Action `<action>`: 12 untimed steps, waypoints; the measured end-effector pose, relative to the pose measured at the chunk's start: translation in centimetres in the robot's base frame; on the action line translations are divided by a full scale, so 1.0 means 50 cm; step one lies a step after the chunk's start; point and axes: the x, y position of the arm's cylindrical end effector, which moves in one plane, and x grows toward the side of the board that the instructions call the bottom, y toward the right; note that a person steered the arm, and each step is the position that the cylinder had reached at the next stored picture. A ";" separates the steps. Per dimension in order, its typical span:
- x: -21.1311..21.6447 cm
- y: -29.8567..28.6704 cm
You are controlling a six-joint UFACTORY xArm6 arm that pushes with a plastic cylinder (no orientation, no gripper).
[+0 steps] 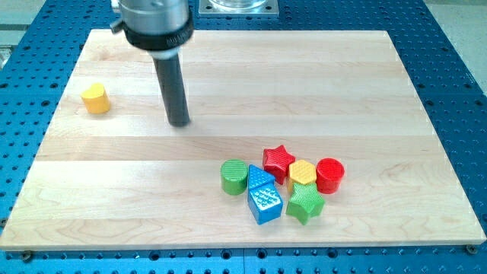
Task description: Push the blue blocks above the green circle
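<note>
Pincer: none fitted; nothing is held.
My tip (179,122): set on bare table (365,76), well apart from all blocks.
Blue blocks (262,195): clustered touching the green circle (234,176), at its right and lower right.

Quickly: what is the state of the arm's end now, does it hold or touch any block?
My tip: a bare rod with no gripper, holding nothing, touching no block, up and to the view's left of the green circle and blue blocks.

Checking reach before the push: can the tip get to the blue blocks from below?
Probably yes: my tip stands clear up-left, and bare board lies below the two blue blocks; the green circle touches only their left.
</note>
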 end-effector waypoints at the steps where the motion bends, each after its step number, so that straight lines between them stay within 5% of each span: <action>1: 0.084 0.001; 6: 0.181 0.125; 8: 0.235 0.043; 10: 0.345 0.125; 12: 0.343 0.355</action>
